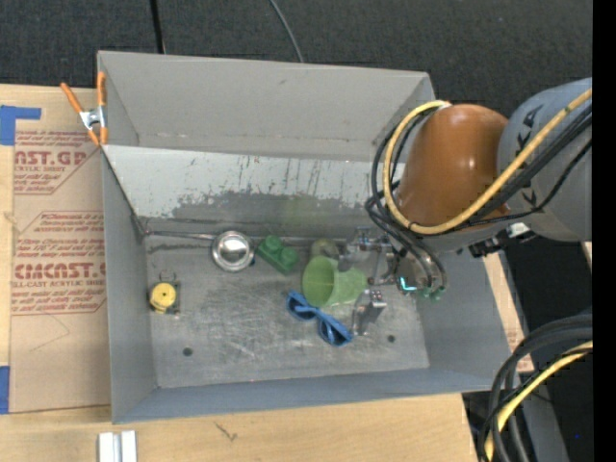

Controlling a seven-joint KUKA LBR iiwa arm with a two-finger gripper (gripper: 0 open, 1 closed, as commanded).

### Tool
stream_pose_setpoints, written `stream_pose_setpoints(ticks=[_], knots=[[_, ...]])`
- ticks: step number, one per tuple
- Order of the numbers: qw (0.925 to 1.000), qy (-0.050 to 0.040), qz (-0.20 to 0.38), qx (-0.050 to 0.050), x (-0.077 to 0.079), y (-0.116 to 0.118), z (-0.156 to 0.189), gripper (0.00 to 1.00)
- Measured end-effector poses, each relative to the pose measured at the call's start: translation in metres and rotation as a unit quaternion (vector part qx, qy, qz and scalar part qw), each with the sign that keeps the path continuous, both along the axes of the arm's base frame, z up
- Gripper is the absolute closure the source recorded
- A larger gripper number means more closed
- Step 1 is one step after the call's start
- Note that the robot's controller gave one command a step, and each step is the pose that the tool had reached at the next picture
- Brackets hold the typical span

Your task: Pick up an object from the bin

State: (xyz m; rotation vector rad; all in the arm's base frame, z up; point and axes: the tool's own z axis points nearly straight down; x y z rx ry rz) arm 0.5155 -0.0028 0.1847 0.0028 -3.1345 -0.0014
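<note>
My gripper is low over the bin floor at the right of centre, open, with one fingertip towards the back and the other towards the front. A light green plastic cup lies on its side with its body reaching in between the two fingers and its mouth facing left. I cannot tell whether the fingers touch it. A blue looped plastic piece lies just in front of the cup, close to the front fingertip. A small dark green block sits left of the cup.
A shiny silver ladle rests left of the green block. Near the left wall lies a small yellow thing. The arm with its orange dome hangs over the bin's right wall.
</note>
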Motion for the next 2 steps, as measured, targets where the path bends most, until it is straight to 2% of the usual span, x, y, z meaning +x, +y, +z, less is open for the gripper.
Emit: stream_pose_setpoints(ticks=[1,2], knots=[[0.9927,-0.0187,0.119,0.000,0.000,0.001,-0.054,0.00],[0.9239,-0.0187,0.382,-0.001,0.043,0.034,-0.057,0.00]])
